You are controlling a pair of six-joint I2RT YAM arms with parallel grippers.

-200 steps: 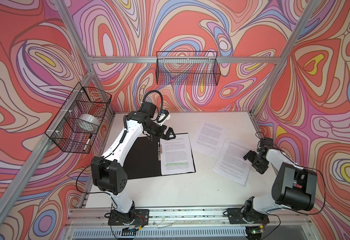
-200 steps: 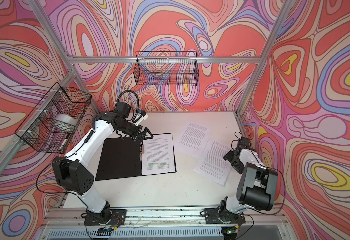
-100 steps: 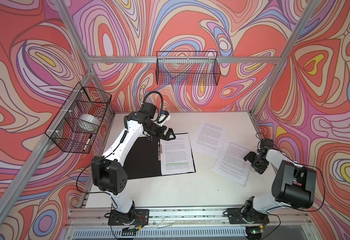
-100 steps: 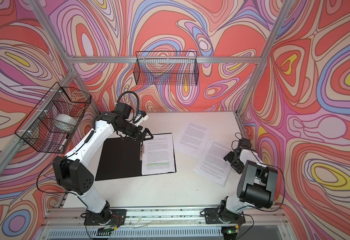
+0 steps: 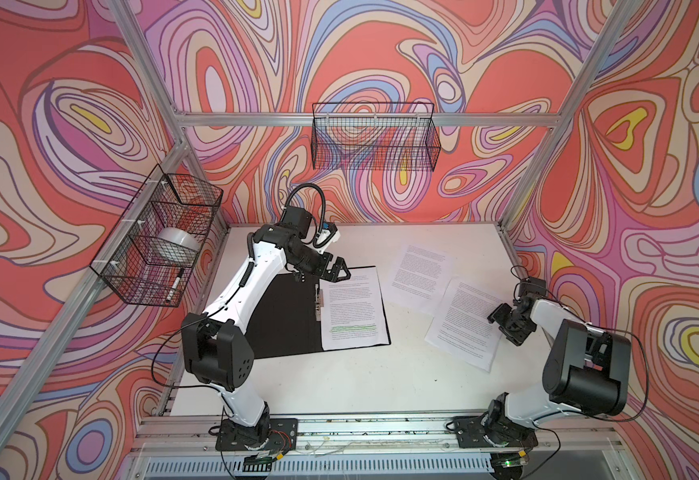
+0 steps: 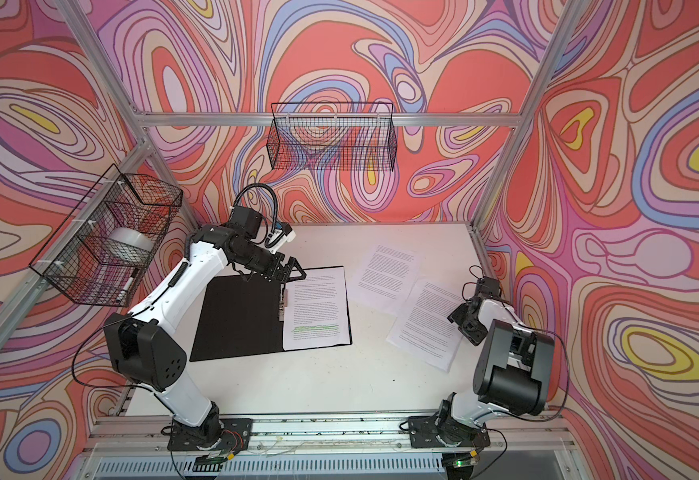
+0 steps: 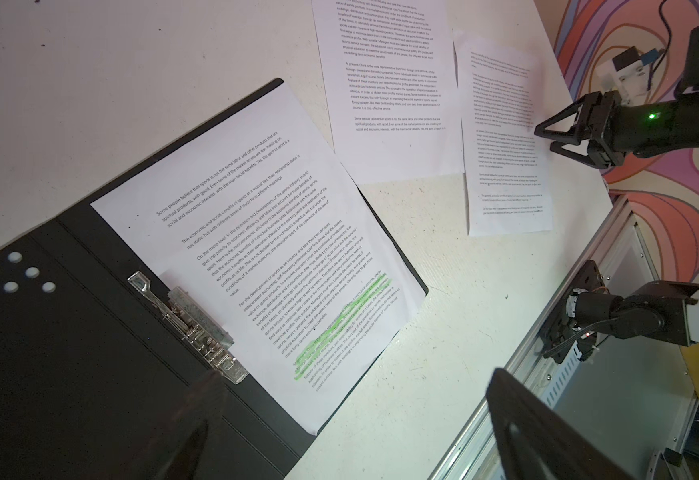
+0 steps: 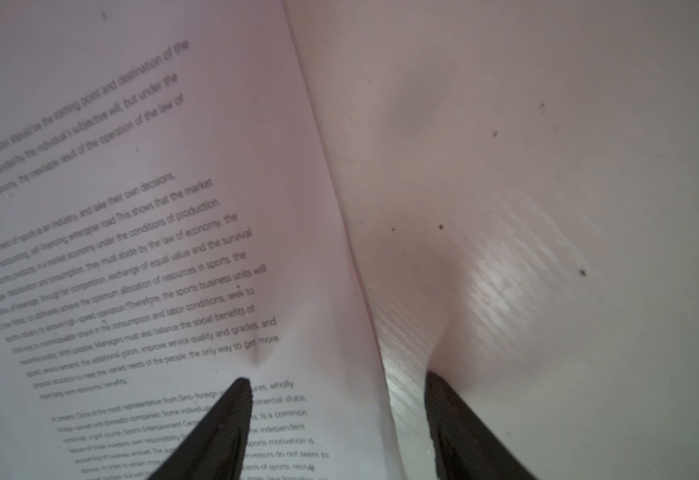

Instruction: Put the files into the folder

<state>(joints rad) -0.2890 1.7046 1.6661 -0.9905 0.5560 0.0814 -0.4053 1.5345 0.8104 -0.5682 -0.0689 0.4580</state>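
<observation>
The white printed sheet (image 5: 464, 324) I am after lies flat near the tabletop's (image 5: 339, 382) right edge, its far corner overlapping a second loose white sheet of dense text (image 5: 420, 272) that sits nearer the back edge. The third sheet, the one with green highlighted lines (image 5: 352, 311), already rests on the right half of the open folder with the black inside (image 5: 285, 324), on the left half of the tabletop, just beside its metal spine clip (image 5: 319, 305). My right gripper (image 8: 339, 378) straddles the near sheet's right edge, one fingertip (image 8: 231, 415) pressing a dimple into the paper and the other down on bare tabletop. The jaws are still apart but narrower than a second ago, so I judge the pinch has begun and nothing is held yet. A thin sheet lying flat may slide rather than buckle up between my fingers. My left gripper (image 5: 335, 272) hangs spread wide and empty over the folder's back edge near the clip, exactly where it was a second ago. No paper has shifted.
</observation>
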